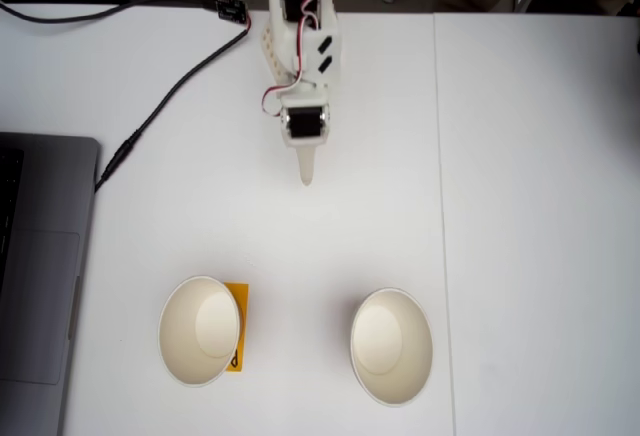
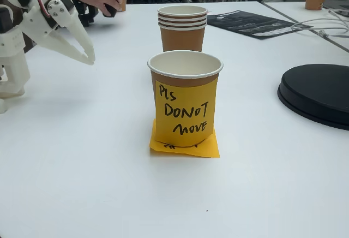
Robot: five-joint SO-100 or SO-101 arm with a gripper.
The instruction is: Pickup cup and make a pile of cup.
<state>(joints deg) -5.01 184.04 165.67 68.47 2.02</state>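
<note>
Taking the overhead fixed view from left to right, with the noted cup as the landmark: a laptop (image 1: pixel 40 266) lies at the desk's left edge, well left of that cup, and a black cable (image 1: pixel 165 106) runs from near it up toward the arm's base.

Next comes the noted cup (image 1: pixel 200 329) itself, standing upright on a yellow sticky note (image 1: pixel 238 326). In the side fixed view a second yellow note on its wall (image 2: pixel 185 112) reads "PLS DONOT move". That suggests it is the fixed base of the pile, the note under it marking its spot on the desk (image 1: pixel 520 156).

Up and to the right of that cup hangs the claw (image 1: pixel 306 168), pointing down toward the cups and apart from both. In the side fixed view the claw (image 2: pixel 87 52) looks shut or nearly so and holds nothing.

Right of the noted cup, well apart from it, stands the other cup (image 1: pixel 391 346), upright with its white mouth open. In the side view it sits directly behind the noted cup (image 2: pixel 182 28) and shows several stacked rims. It carries no note, so I judge it is the one to lift and nest into the noted cup. Nothing has been gripped yet.
</note>
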